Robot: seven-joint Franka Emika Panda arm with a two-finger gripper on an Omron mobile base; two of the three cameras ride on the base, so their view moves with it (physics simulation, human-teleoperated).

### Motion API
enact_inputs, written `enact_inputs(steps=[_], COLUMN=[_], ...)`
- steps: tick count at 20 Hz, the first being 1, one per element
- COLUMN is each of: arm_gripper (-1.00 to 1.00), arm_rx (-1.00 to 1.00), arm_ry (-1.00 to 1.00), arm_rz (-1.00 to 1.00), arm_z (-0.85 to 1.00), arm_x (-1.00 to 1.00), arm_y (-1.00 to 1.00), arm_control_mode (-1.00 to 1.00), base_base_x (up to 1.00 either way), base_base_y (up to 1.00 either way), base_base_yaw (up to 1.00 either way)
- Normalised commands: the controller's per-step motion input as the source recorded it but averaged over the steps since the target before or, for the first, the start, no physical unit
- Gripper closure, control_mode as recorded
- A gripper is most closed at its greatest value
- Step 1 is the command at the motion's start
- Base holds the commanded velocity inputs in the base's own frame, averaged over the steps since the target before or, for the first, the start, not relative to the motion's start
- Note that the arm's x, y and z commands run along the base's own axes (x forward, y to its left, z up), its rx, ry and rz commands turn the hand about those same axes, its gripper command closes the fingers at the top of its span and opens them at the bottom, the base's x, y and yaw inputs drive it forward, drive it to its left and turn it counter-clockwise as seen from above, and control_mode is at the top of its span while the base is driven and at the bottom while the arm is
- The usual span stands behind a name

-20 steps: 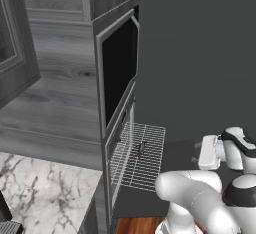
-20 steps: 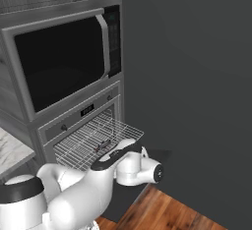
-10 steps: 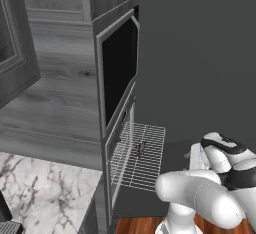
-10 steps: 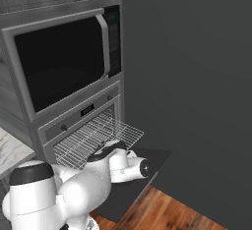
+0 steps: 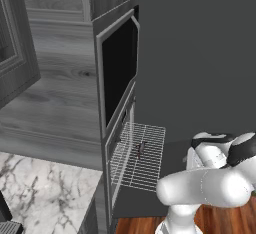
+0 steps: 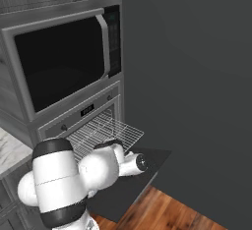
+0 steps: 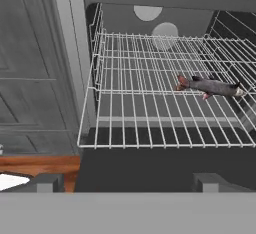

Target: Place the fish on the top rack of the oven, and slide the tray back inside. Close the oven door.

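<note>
Grey wood-grain cabinetry is framing the oven on my left. I am watching the top rack sticking out over the lowered oven door — the fish is lying on its right side. My fingers are standing wide open, gripping nothing, just short of the rack's front edge.

top rack cut off at right edge, oven door partly behind arm
</note>
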Motion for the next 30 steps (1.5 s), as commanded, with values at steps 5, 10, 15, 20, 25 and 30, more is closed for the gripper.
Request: enact_inputs(steps=[5,10,15,20,25,30], arm_gripper=[-1.0,-1.0,-1.0,-1.0,-1.0,-1.0], arm_rx=[-0.04,-0.08,-0.08,-0.1,-0.1,-0.07], arm_ry=[0.02,0.0,0.0,0.0,0.0,0.0], arm_rz=[0.0,0.0,0.0,0.0,0.0,0.01], arm_z=[-0.21,-0.24,-0.35,-0.44,-0.39,-0.05], arm_x=[0.25,0.22,0.31,0.39,0.33,0.18], arm_y=[0.19,0.3,0.18,0.28,0.37,0.42], arm_control_mode=[-1.0,-1.0,-1.0,-1.0,-1.0,-1.0], base_base_x=[0.0,0.0,0.0,0.0,0.0,0.0], base_base_y=[0.0,0.0,0.0,0.0,0.0,0.0], base_base_yaw=[0.0,0.0,0.0,0.0,0.0,0.0])
